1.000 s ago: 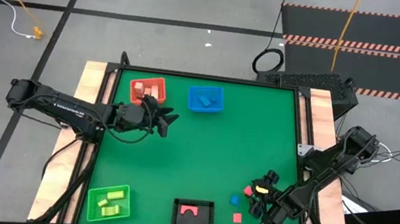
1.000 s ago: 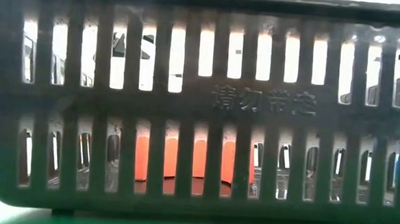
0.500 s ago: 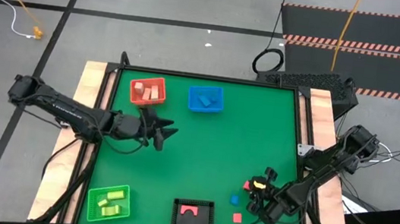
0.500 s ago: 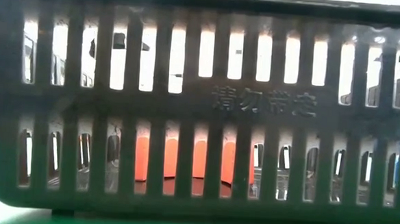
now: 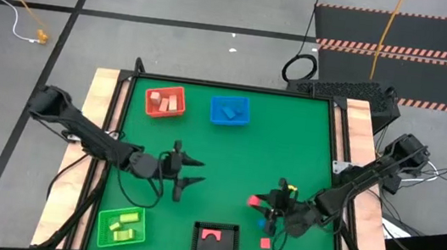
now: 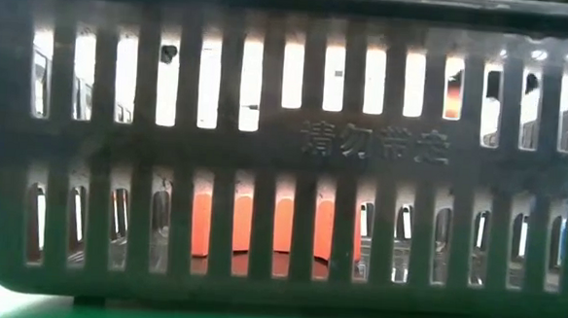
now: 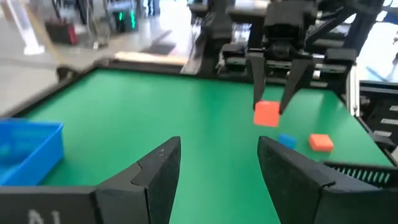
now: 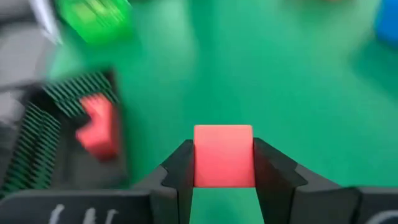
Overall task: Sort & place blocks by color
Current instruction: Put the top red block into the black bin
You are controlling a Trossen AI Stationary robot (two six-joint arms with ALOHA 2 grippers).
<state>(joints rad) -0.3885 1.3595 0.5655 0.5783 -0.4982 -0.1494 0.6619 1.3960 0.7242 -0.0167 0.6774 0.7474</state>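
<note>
Our right gripper clamps a red block just beyond the black basket, lifted for carrying to the left gripper. Our left gripper, also near that basket, approaches with jaws wide, empty.

Even, bright overhead light leaves only soft, short shadows on the green bench in the high view, while the low view is dim and backlit through the slots of a black basket, and the right wrist view is smeared toward its upper left.
</note>
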